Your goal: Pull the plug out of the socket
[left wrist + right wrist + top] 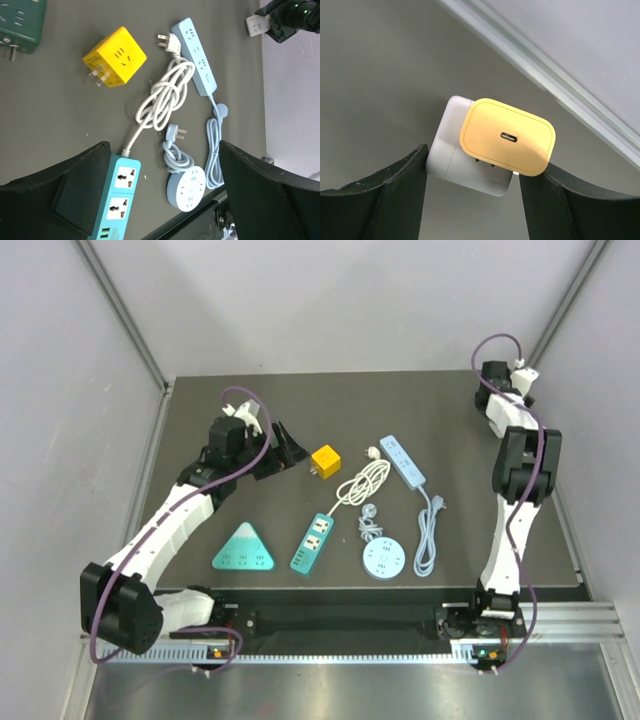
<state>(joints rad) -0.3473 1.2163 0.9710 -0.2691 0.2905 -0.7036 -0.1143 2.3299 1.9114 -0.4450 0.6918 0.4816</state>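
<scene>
Yellow plug (pixel 507 137) was seated in the white socket block (pixel 447 162), small port facing the right wrist camera. The pair sat right between the fingers of the right gripper (pixel 475 167). One finger looked to touch the block's side and the other sat at the plug's lower corner. The jaws stood part-way in, and I couldn't tell if they were actually clamped. My read: plug not out yet, and the step in hand was securing the pair. Left gripper (pixel 164 150) was well apart from it, jaws wide with nothing between, a teal power strip (pixel 117 200) under its fingers. Next move, as I judged it: settle the right grip on one half only, bring the left across for the other half, and pull straight along the pins. A grip spanning both parts would just hold them together.
</scene>
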